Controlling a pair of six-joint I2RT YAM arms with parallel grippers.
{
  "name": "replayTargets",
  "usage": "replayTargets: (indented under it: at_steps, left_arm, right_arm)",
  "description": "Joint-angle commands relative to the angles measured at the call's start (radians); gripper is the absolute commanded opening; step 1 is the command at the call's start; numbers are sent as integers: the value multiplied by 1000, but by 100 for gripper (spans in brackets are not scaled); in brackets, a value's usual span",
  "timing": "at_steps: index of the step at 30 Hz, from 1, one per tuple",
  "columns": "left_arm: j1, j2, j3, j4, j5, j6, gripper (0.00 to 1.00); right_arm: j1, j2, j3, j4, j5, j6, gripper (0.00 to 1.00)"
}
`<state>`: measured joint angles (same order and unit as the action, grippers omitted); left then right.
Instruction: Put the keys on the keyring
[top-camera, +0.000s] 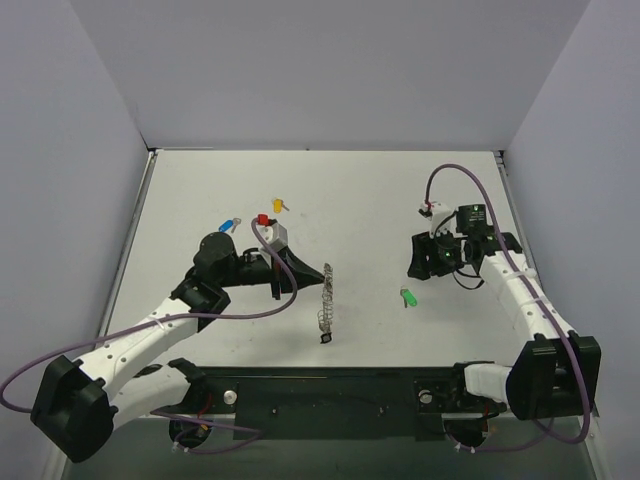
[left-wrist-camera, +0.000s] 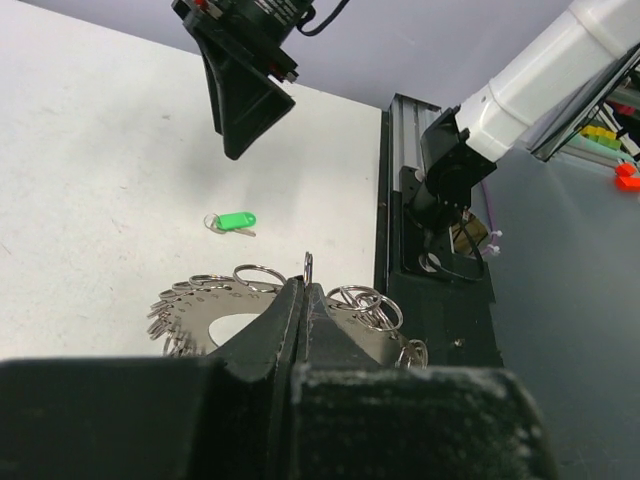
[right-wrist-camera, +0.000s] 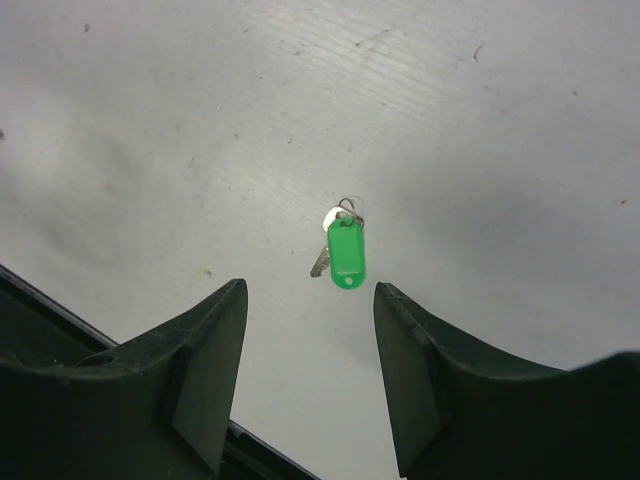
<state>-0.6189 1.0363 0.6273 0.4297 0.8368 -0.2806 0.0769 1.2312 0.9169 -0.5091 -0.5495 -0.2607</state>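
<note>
Our left claw (left-wrist-camera: 303, 300) clamps the stiff keyring (left-wrist-camera: 235, 322) on edge. At 12 o'clock of our spread right claw (right-wrist-camera: 310, 300) lies the green-headed key (right-wrist-camera: 347, 250), light and slippery; we would pinch its plastic head.

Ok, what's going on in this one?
The left claw is shut on the keyring, holding it up on edge. The right claw hangs open above the green key, which lies loose on the table, not yet gripped. A blue key and a yellow key lie farther back, apart from both arms.
</note>
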Motion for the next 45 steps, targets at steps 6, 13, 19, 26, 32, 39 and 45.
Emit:
replayTargets:
  at_steps: [6, 13, 19, 26, 32, 39, 45]
  left_arm:
    - [7, -79, 66, -172, 1, 173, 0]
    - [10, -67, 58, -157, 24, 164, 0]
    - [15, -70, 57, -143, 36, 159, 0]
    - [16, -74, 54, -141, 41, 159, 0]
    - [16, -71, 55, -140, 41, 159, 0]
    - [16, -71, 55, -141, 41, 161, 0]
    - [16, -71, 58, -144, 39, 162, 0]
  right_arm:
    - [-55, 126, -95, 205, -64, 261, 44]
    - [-69, 243, -70, 210, -52, 308, 43]
    - [-69, 327, -43, 182, -40, 302, 37]
    - [-66, 405, -16, 139, -53, 285, 30]
    - [-63, 444, 5, 106, -67, 268, 26]
    - [-55, 475, 23, 77, -79, 242, 25]
    - [-54, 481, 28, 69, -95, 238, 23]
